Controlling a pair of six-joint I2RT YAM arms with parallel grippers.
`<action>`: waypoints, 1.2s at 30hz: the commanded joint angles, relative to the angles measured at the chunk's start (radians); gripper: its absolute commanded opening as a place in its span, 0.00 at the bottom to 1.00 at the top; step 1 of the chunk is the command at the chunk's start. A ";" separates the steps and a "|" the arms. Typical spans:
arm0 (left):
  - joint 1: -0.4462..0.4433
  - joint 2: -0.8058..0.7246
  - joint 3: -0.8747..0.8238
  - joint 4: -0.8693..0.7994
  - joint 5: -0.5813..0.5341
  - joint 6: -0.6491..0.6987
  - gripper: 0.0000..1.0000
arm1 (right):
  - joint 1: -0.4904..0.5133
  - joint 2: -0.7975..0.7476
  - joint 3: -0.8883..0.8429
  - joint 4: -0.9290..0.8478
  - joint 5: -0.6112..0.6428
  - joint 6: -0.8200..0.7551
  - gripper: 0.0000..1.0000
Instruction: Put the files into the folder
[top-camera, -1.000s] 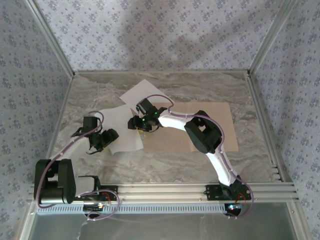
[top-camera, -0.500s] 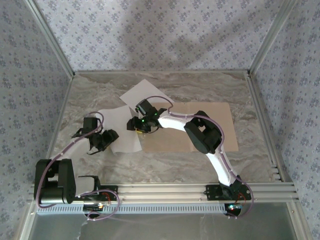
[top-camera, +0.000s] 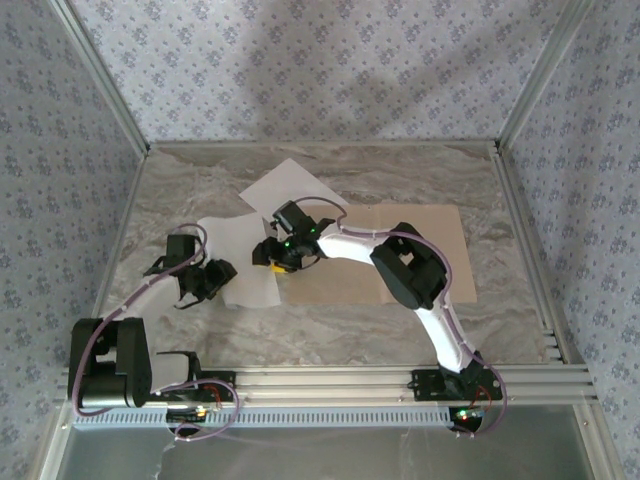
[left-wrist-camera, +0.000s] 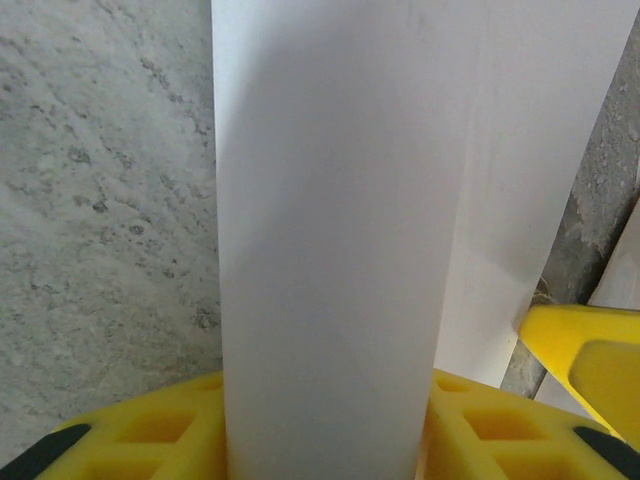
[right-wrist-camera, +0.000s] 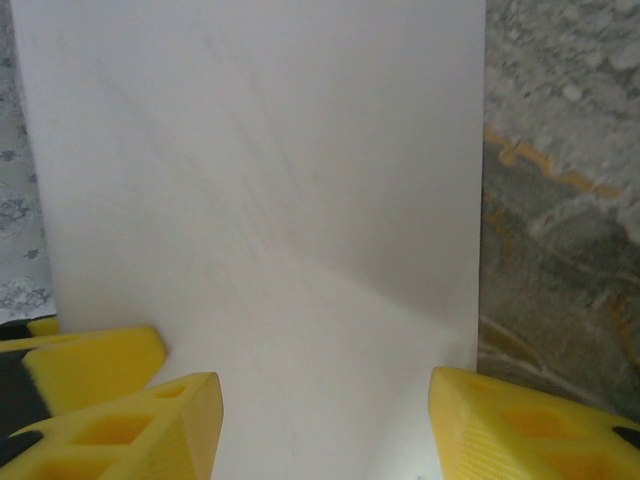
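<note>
1. At the left of the table (top-camera: 330, 330), the left gripper (top-camera: 212, 280) sits at the near-left edge of the near sheet (top-camera: 238, 245). Its jaws stand at a middling gap with a raised hump of that sheet between them. Whether they pinch it cannot be told.
2. Near sheet: white, lying left of centre, with its right edge just beside the left edge of the folder (top-camera: 340, 285). Judged handling: very light, limp and smooth on the stone-pattern top. It is likely to bow rather than slide when pushed from one side. Take hold at an edge or at a raised fold, not flat from above.
3. Right gripper (top-camera: 272, 258): positioned over the right edge of the near sheet. Its jaws are apart and hold nothing. The sheet lies flat below them, its edge under one finger.
4. Far sheet (top-camera: 288, 185): white, turned at an angle, at the far centre, free of both grippers. One corner reaches toward the folder's far-left corner; the sheet meets the folder's far edge there, beside the right arm.
5. Folder: tan, open and flat, right of centre. No sheet lies on its visible parts, and the right arm covers part of it. It is judged stiffer than the sheets, so it is unlikely to shift when paper is drawn over it.
</note>
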 joint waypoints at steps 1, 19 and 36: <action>0.002 -0.026 0.007 0.006 0.033 -0.021 0.40 | -0.019 -0.093 -0.022 -0.030 -0.032 0.023 0.61; 0.002 -0.145 0.010 -0.010 0.127 -0.107 0.33 | -0.134 -0.438 -0.331 0.213 -0.136 0.158 0.66; -0.038 -0.306 0.080 -0.034 0.233 -0.260 0.29 | -0.257 -0.679 -0.649 0.468 -0.189 0.363 0.69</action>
